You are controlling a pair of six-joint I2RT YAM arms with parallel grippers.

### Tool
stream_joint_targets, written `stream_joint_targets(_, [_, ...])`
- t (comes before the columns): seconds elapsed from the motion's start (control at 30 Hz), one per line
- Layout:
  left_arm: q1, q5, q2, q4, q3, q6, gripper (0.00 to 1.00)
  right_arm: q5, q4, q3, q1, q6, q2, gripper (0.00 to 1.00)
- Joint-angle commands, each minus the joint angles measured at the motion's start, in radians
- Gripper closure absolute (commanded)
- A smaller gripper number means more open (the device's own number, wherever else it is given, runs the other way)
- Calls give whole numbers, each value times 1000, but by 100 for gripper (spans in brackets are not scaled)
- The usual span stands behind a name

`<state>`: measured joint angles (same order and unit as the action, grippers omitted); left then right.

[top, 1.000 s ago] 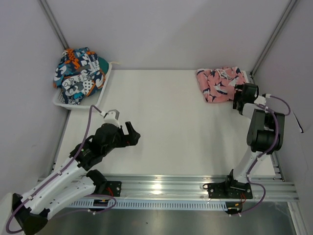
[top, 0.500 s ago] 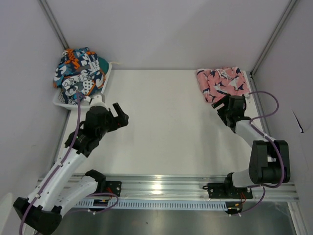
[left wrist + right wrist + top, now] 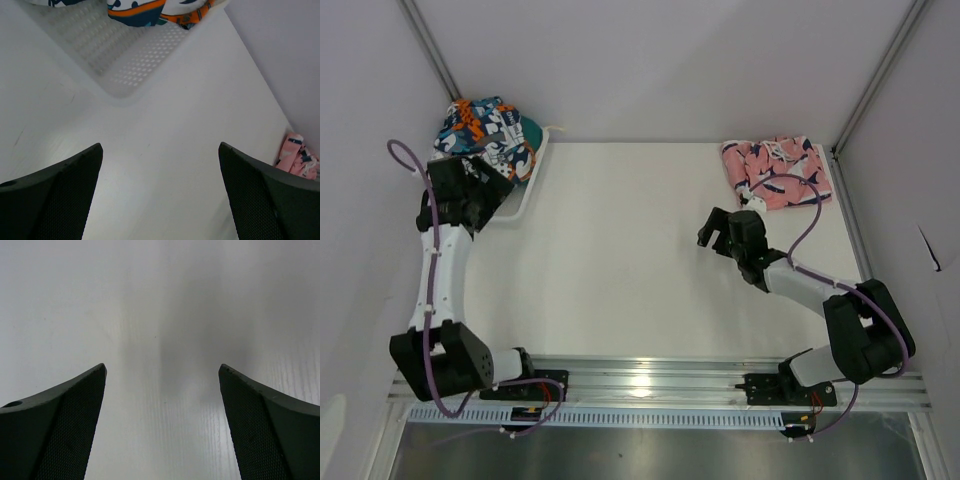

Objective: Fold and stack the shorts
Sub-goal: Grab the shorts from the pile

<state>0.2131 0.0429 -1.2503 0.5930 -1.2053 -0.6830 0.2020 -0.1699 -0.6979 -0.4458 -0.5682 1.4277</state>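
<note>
The pink shark-print shorts (image 3: 776, 171) lie folded at the far right of the table; they show small in the left wrist view (image 3: 300, 157). The teal, orange and navy patchwork shorts (image 3: 490, 134) are heaped in a white basket (image 3: 527, 187) at the far left; their lower edge shows in the left wrist view (image 3: 150, 11). My left gripper (image 3: 492, 188) is open and empty over the basket's near edge. My right gripper (image 3: 712, 230) is open and empty over bare table, left of and nearer than the pink shorts.
The perforated basket wall (image 3: 120, 65) fills the top of the left wrist view. White walls and metal frame posts (image 3: 432, 55) close in the table at the back and sides. A metal rail (image 3: 650, 380) runs along the near edge.
My left arm has swung far left and back, from mid-table to the basket. My right gripper has moved away from the pink shorts, leftward toward the table's middle.
</note>
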Motion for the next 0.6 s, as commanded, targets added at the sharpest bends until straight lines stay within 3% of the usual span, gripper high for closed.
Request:
stream_joint_targets(0.0, [52, 65, -70, -21, -94, -116, 1, 53, -92, 32, 19, 44, -9, 6])
stream_joint_targets(0.2, [66, -141, -159, -54, -181, -196, 1, 42, -131, 63, 30, 22, -32, 5])
stream_joint_targets(0.43, [100, -233, -242, -289, -82, -358, 2, -62, -221, 95, 58, -42, -7, 2])
stream_joint_targets(0.57, [100, -301, -397, -237, -200, -325, 1, -81, -255, 106, 70, -53, 10, 2])
